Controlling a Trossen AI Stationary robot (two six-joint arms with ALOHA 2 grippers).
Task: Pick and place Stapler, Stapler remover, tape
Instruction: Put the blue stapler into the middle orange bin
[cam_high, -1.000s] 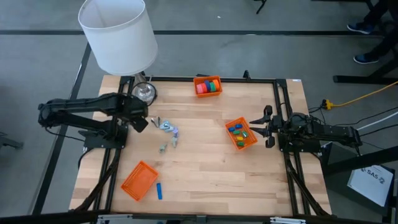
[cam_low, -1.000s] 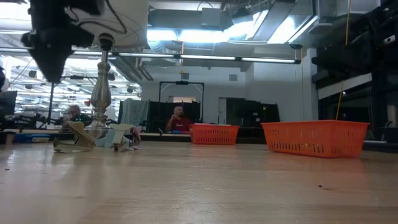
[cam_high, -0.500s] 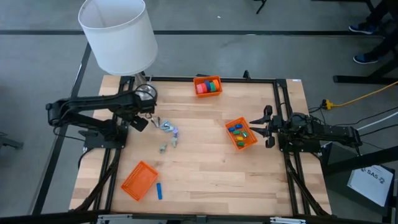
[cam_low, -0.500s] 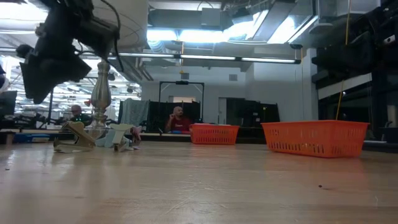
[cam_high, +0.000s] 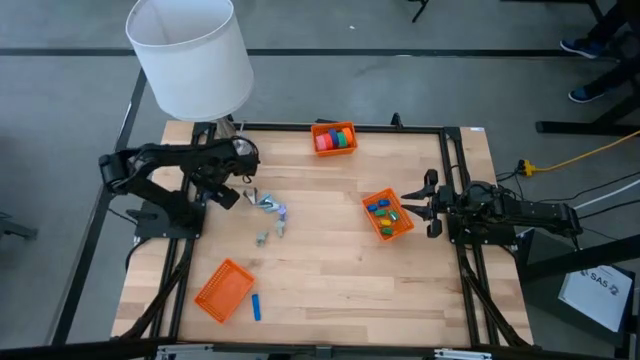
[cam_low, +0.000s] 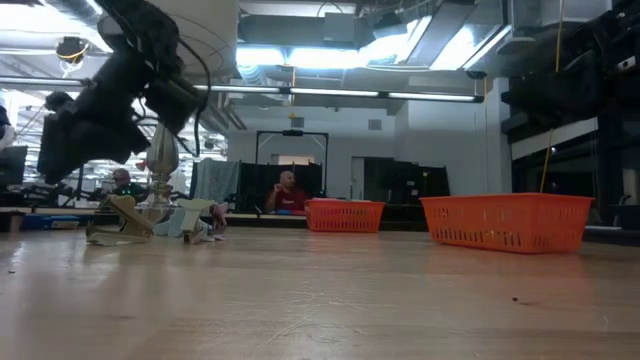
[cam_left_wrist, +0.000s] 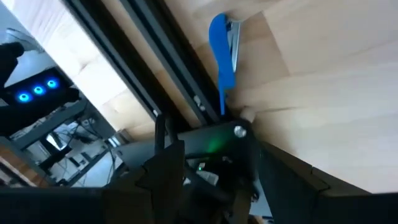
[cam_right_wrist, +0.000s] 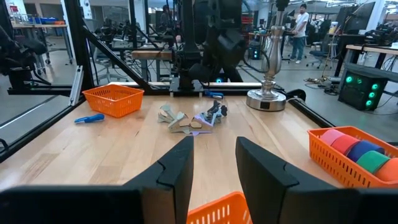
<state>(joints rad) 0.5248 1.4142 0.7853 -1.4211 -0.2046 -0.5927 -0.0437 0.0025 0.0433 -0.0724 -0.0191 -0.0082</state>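
A light wooden table (cam_high: 330, 270) holds three orange mesh baskets. One basket at the far edge (cam_high: 334, 138) holds the chunky tape rolls (cam_high: 338, 137) in red, green, pink and orange. A second basket near the right arm (cam_high: 388, 215) holds small blue, green and yellow block-like pieces (cam_high: 381, 210). A third, flat basket (cam_high: 223, 290) lies near the front left corner, with a slim blue stapler (cam_high: 256, 307) just beside it on the wood. A cluster of small grey and lilac staple removers (cam_high: 272, 212) lies near the table's middle left. A silver lamp base (cam_high: 230, 147) under a large white shade (cam_high: 190, 55) stands at the far left corner, close behind the left gripper (cam_high: 226, 193), which hangs above the table beside the cluster, jaws spread, holding nothing. The right gripper (cam_right_wrist: 213, 163) waits at the right edge, jaws apart and empty, just beside the second basket.
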